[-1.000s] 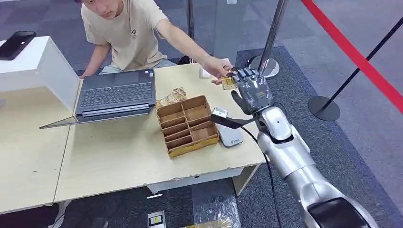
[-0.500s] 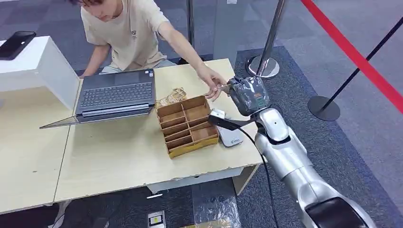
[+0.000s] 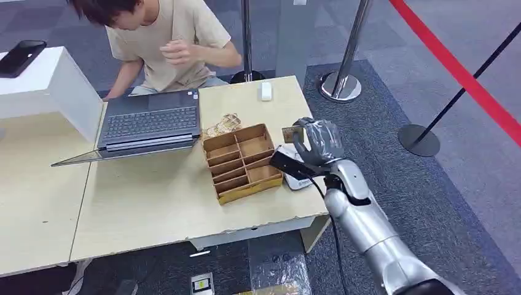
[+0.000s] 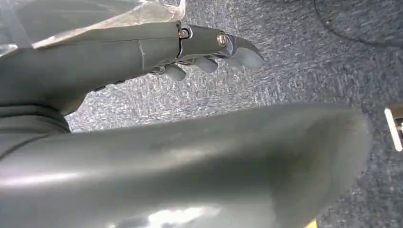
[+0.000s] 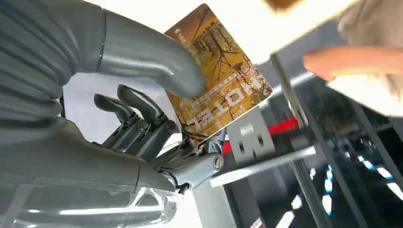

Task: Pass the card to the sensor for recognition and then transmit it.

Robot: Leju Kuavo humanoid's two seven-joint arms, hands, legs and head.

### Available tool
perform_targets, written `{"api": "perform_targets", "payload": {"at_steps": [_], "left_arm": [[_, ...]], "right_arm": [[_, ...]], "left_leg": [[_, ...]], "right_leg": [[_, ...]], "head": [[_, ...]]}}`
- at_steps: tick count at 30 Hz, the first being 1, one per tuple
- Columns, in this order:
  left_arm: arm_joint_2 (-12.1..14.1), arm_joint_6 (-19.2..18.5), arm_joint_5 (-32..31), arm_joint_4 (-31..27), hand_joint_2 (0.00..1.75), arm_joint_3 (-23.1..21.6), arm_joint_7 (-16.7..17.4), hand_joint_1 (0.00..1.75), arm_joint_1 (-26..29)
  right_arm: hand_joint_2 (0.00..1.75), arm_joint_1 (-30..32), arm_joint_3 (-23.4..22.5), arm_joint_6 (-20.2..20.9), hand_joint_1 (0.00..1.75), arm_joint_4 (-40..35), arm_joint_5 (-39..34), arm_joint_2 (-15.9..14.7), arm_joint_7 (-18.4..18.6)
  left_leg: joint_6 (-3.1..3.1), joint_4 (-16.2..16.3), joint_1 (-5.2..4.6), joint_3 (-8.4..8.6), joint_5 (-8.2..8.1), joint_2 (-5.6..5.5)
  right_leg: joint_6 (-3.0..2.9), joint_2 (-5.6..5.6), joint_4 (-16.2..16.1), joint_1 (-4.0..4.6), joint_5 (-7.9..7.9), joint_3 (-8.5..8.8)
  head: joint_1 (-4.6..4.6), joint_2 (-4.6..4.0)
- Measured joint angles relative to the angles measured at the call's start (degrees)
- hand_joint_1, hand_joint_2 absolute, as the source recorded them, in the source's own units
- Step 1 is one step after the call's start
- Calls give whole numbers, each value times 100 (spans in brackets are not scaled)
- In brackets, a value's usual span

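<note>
A golden-brown hotel card is pinched between the thumb and fingers of my right hand. In the head view the card sticks out toward the brown box, just above the white card sensor lying on the table's right part. My left hand hangs over grey carpet with its fingers stretched out and nothing in it.
A brown divided cardboard box stands left of the sensor. An open laptop sits further left, with a person behind it. A small white object lies at the table's far edge. Metal stanchions and red tape stand to the right.
The person let go of the card and pulled their hand back to their chest. My right hand, now holding the card, has come back and down over the sensor.
</note>
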Motion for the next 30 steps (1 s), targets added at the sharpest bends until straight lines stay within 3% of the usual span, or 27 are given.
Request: {"api": "perform_targets", "payload": {"at_steps": [6,11,24,30], "left_arm": [[-2,96,159,0,0,63,-138,0,5],[-2,114,179,0,0,109,-135,0,5],[-2,142,186,0,0,177,-127,0,3],[-2,122,155,0,0,181,-118,0,3]], "right_arm": [[175,878,11,-362,175,-87,-744,116,-186],[175,1193,31,-590,175,79,-1101,201,-334],[175,1206,52,-761,175,481,-1458,282,-365],[175,984,13,-507,175,477,-1689,168,-173]], "left_leg": [[0,-1,0,-3,0,0],[0,-1,0,-2,1,2],[0,0,0,-1,1,3],[1,0,-2,1,2,5]], "right_leg": [[0,0,0,0,-1,0],[0,0,0,0,0,0],[-1,0,0,0,1,0],[1,1,0,-2,3,1]], "head": [[0,0],[-2,0],[0,0],[0,0]]}}
